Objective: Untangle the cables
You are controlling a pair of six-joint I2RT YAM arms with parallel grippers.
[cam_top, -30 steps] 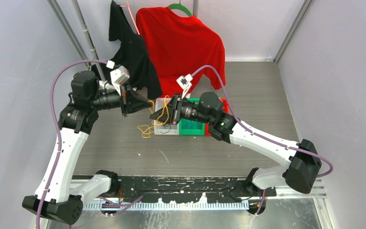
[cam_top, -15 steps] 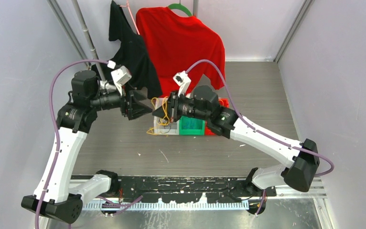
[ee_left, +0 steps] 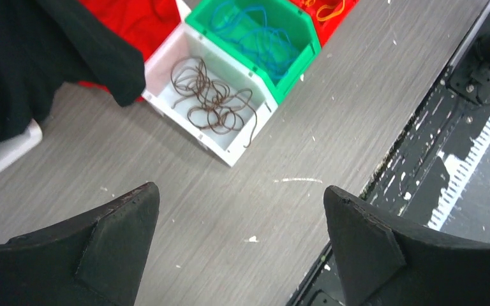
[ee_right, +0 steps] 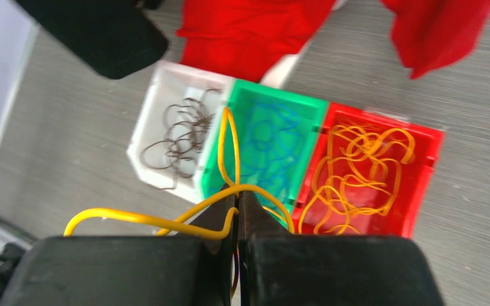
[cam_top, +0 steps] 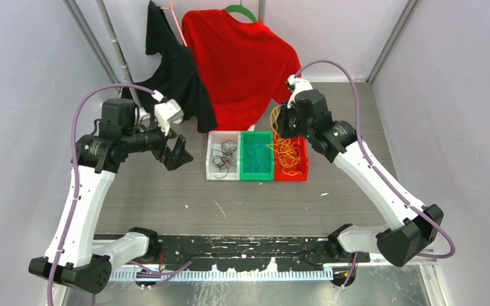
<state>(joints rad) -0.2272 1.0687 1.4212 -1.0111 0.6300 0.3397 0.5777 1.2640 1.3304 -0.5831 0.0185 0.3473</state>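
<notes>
Three small bins stand in a row. The white bin [cam_top: 212, 173] holds dark brown cables [ee_left: 210, 102], the green bin [cam_top: 257, 176] holds blue cables [ee_right: 271, 137], and the red bin [cam_top: 291, 177] holds orange-yellow cables [ee_right: 357, 166]. My right gripper [ee_right: 237, 191] is shut on one orange-yellow cable [ee_right: 134, 218]. It hangs in loops [cam_top: 281, 137] from the gripper [cam_top: 285, 124] down into the red bin. My left gripper [ee_left: 239, 188] stands wide open with nothing in it. It hovers over bare table left of the white bin [ee_left: 255, 134].
A red shirt [cam_top: 242, 57] and a black garment [cam_top: 175, 70] hang at the back, just behind the bins. The dark rail [ee_left: 459, 159] with the arm bases runs along the near table edge. Grey walls close in left and right.
My right gripper closed on the orange-yellow cable and swung it right, from over the white bin to above the red bin. My left gripper opened, let go and drew back left.
</notes>
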